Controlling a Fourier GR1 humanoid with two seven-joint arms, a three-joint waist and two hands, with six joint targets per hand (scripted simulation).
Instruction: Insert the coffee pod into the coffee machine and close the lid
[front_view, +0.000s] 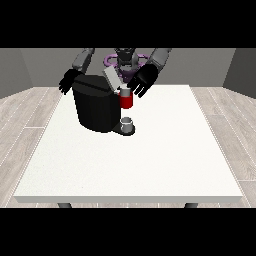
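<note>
The black coffee machine (96, 106) stands on the white table (150, 160) at the back left of centre. Its grey lid (112, 78) is tilted up and open. A red pod holder (127, 102) sticks out on the machine's right side, and the small pale coffee pod (124, 91) sits at the holder's top. The hand at the view's right (142, 80) hovers just above and to the right of the pod, fingers spread and pointing down, their tips beside the pod. Behind the machine's left edge, the hand at the view's left (67, 82) hangs with relaxed fingers, holding nothing.
A small grey cup (128, 123) stands on the machine's base under the red holder. The table stretches wide towards the camera and to the right. The robot's torso (126, 62) is right behind the machine.
</note>
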